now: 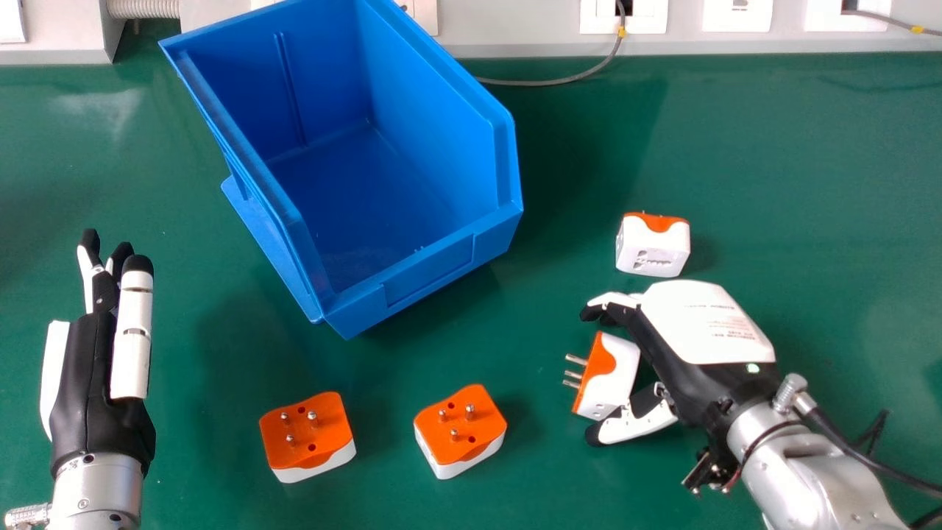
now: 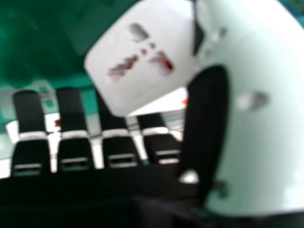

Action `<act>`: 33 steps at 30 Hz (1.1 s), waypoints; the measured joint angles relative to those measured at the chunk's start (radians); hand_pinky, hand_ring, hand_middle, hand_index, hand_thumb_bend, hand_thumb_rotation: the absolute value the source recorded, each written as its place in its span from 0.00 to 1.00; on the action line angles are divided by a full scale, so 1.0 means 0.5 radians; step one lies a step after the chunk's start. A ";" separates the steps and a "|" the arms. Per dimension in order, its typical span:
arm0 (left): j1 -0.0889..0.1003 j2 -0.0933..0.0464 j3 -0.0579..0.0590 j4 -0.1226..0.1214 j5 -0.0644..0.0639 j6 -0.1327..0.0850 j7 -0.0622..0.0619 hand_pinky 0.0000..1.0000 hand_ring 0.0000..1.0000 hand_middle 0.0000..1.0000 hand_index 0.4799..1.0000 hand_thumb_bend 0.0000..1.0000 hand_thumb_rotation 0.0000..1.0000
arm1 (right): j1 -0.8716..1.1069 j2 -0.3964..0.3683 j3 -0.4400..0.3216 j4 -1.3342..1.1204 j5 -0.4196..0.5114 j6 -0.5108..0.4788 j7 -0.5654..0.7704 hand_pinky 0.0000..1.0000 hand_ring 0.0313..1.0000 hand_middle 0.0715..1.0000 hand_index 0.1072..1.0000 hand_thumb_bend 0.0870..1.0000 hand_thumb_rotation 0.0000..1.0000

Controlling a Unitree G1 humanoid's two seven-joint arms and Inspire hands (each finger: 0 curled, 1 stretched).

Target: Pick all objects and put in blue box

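The blue box (image 1: 423, 276) stands at the back, left of centre, with no object visible inside. Two orange-and-white plug adapters, a left one (image 1: 305, 434) and a middle one (image 1: 460, 427), lie pins up near the front. Another adapter (image 1: 653, 246) sits behind my right hand (image 1: 703, 338). That hand is open, its fingers and thumb on either side of a tilted adapter (image 1: 614, 372) whose pins point left. In the right hand view, this adapter (image 2: 142, 52) shows its white socket face between the thumb and fingers of my right hand (image 2: 114, 147). My left hand (image 1: 103, 368) rests open at the left.
A green tabletop (image 1: 809, 177) carries everything. Along its back edge runs a pale panel with sockets (image 1: 736, 15), and a grey cable (image 1: 559, 79) trails from there behind the box. Green surface separates the box from the front adapters.
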 measured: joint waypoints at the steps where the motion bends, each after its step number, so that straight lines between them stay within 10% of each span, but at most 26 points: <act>1: 0.000 0.000 0.000 -0.002 0.000 0.002 0.001 1.00 1.00 1.00 0.98 0.25 0.95 | -0.004 -0.001 0.001 -0.006 -0.001 0.005 0.012 0.58 0.67 0.71 0.71 0.55 0.15; 33: 0.016 -0.035 -0.005 -0.129 0.002 0.112 0.020 1.00 1.00 1.00 0.98 0.24 0.96 | -0.026 -0.037 0.030 -0.058 -0.014 0.058 0.014 0.37 0.42 0.51 0.46 0.48 0.01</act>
